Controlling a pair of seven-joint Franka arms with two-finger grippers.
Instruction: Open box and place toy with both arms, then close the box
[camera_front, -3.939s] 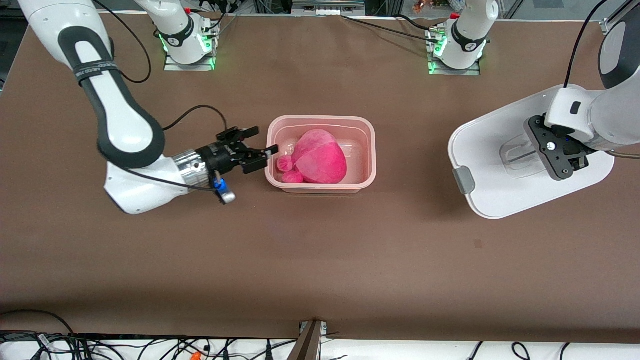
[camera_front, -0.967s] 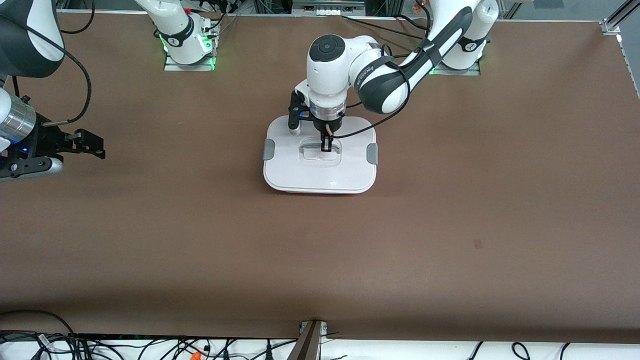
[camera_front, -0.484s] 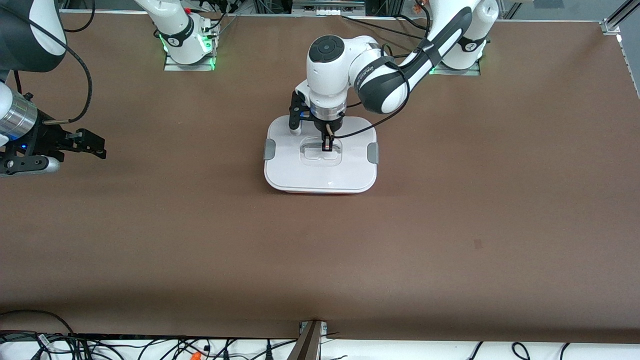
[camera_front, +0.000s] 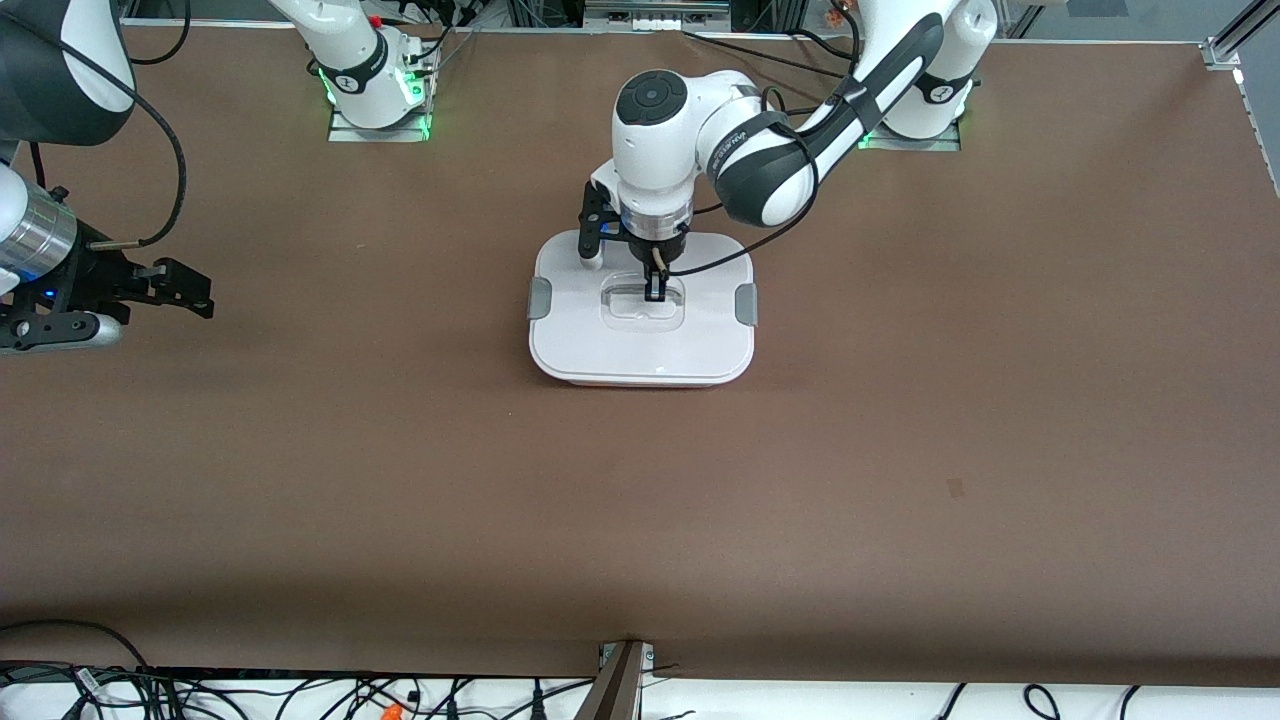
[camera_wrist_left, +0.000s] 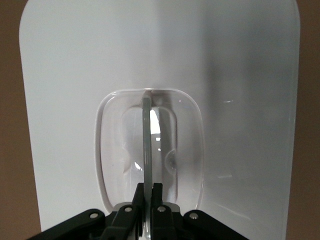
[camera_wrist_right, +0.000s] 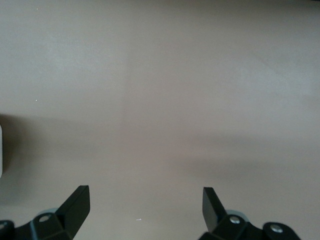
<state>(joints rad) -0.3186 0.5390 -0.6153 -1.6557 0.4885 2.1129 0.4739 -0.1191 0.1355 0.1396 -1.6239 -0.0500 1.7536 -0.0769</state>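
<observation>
The box (camera_front: 640, 375) stands mid-table with its white lid (camera_front: 700, 345) on top, a grey clip (camera_front: 539, 298) at each end. Only a thin pink strip of the tub shows under the lid's near edge. The toy is hidden inside. My left gripper (camera_front: 655, 292) stands over the lid's middle, shut on the clear handle (camera_wrist_left: 147, 145) in the lid's recess. In the left wrist view the lid (camera_wrist_left: 240, 90) fills the picture. My right gripper (camera_front: 195, 293) is open and empty at the right arm's end of the table, away from the box; its view (camera_wrist_right: 145, 200) shows bare table.
The brown table (camera_front: 900, 450) spreads around the box. Arm bases (camera_front: 375, 90) stand along the table's edge farthest from the front camera. Cables (camera_front: 300, 700) lie past the table's near edge.
Earlier the box stood open with the toy inside and my left gripper held the lid in the air at the left arm's end. The lid now sits on the box. In the last second it settled slightly; the right gripper hardly moved.
</observation>
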